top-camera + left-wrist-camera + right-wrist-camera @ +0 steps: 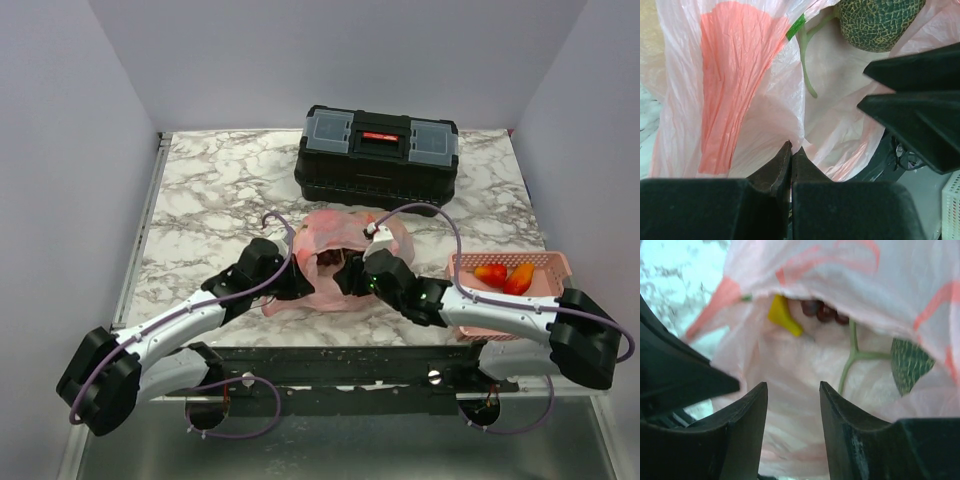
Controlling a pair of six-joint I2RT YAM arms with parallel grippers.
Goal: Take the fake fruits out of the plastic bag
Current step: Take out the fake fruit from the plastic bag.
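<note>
Left claw (790, 149) is closed tip to tip, and the bag (330, 240) film runs straight into those tips, so I judge it is pinching the rim and holding the mouth up. Right claw (792, 385) is spread to a middling gap with nothing between its jaws, and it sits right at the opening, looking in.

The bag lies in the middle of the bench, between the toolbox (378, 155) at the far edge and my arm bases at the near edge. A basket (548, 262) by the right edge holds a red fruit (490, 272) and an orange fruit (520, 278), so part of the job is done.

Inside the bag, seen from my right wrist, a melon (910, 365) lies ahead and off to the right of the jaws, half under a fold. Its stem (849, 360) runs nearly along my line of reach, starting just beyond the right-hand jaw. Deeper in, near the back, are a banana (782, 315) and dark grapes (822, 310), side by side and roughly central.

My right claw is plainly the nearer one, and the left is busy with the rim. The next reach calls for going forward and a little right for the melon. The present gap looks too narrow for its body, so either I widen or I take the stem across its length.
</note>
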